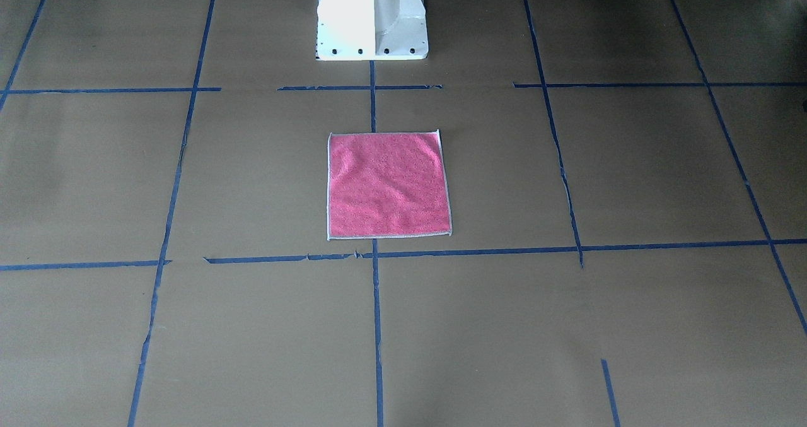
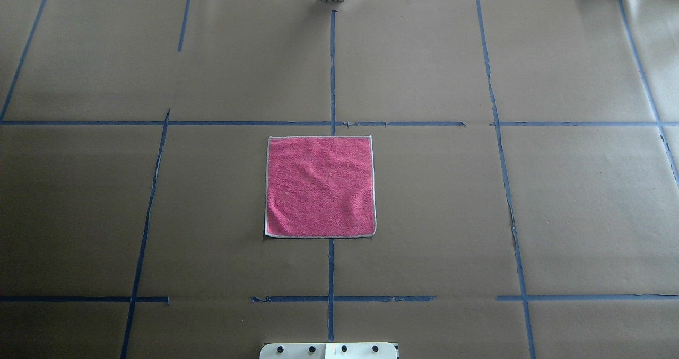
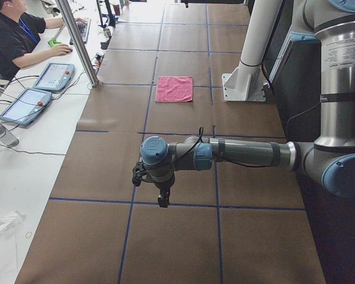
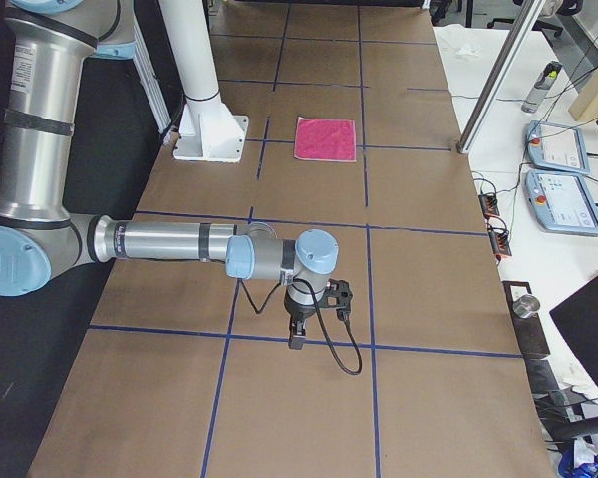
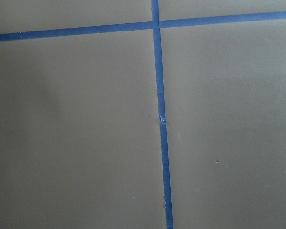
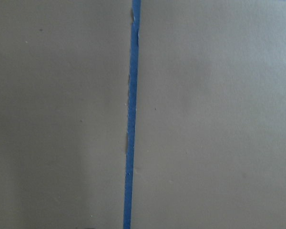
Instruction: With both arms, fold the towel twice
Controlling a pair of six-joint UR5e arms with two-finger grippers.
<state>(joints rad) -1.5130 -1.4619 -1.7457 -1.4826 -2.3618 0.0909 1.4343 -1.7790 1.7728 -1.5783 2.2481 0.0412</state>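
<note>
Towel (image 2: 320,186) flat, well apart from left gripper (image 3: 163,200) and right gripper (image 4: 296,337)

Brown paper (image 2: 424,216) covered the long table, gridded with blue tape (image 2: 332,67); a white bench (image 3: 23,195) ran alongside, carrying two teach pendants (image 3: 54,76) and an upright aluminium post (image 3: 77,41).

The right arm (image 4: 169,241) extends horizontally across the desk (image 4: 429,279), which is covered in brown paper divided by blue tape lines (image 4: 368,249). Its gripper (image 4: 297,337) points straight down, close to a tape line; the jaw spacing cannot be determined. A black cable (image 4: 339,354) loops beside the gripper. The pink towel (image 4: 326,138) lies flat and unfolded, well apart from the gripper, near the white pedestal (image 4: 207,124). Two teach pendants (image 4: 558,177) rest on the white side table (image 4: 478,90).
</note>
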